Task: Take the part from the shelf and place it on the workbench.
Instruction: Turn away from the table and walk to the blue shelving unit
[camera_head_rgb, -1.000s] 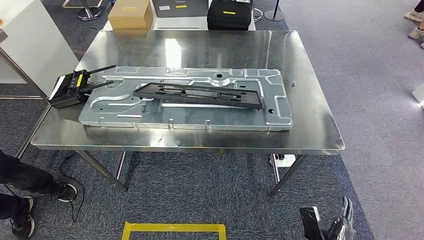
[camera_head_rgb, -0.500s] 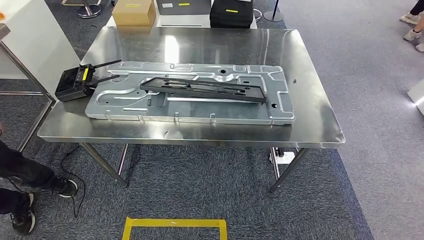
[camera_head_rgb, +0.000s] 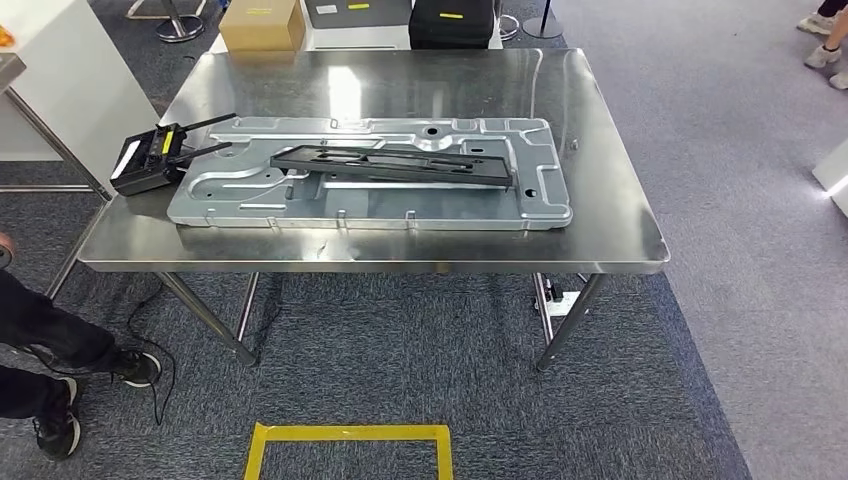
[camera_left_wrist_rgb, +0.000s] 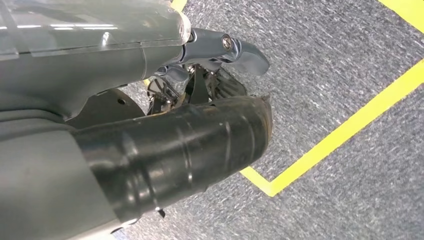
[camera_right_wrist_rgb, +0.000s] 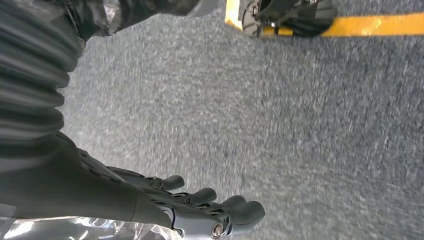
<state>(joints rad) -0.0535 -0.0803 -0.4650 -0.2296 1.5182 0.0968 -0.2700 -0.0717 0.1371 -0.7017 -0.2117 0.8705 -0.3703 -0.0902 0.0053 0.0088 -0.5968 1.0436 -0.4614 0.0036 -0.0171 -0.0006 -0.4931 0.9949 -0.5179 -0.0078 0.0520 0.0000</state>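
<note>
While the black part (camera_head_rgb: 392, 165) lies on the metal panel (camera_head_rgb: 370, 186) on the workbench (camera_head_rgb: 600, 215), my right hand (camera_right_wrist_rgb: 200, 207) hangs empty, fingers loosely apart; my left hand's (camera_left_wrist_rgb: 200, 85) grasp I cannot tell.

Grey carpet (camera_head_rgb: 400, 370); yellow floor tape (camera_head_rgb: 350, 432).

Steel bench (camera_head_rgb: 600, 235) stands on grey carpet (camera_head_rgb: 400, 370). A pressed metal panel (camera_head_rgb: 370, 205) lies flat on it, with a black remote controller (camera_head_rgb: 148, 160) just beside the panel's end.
</note>
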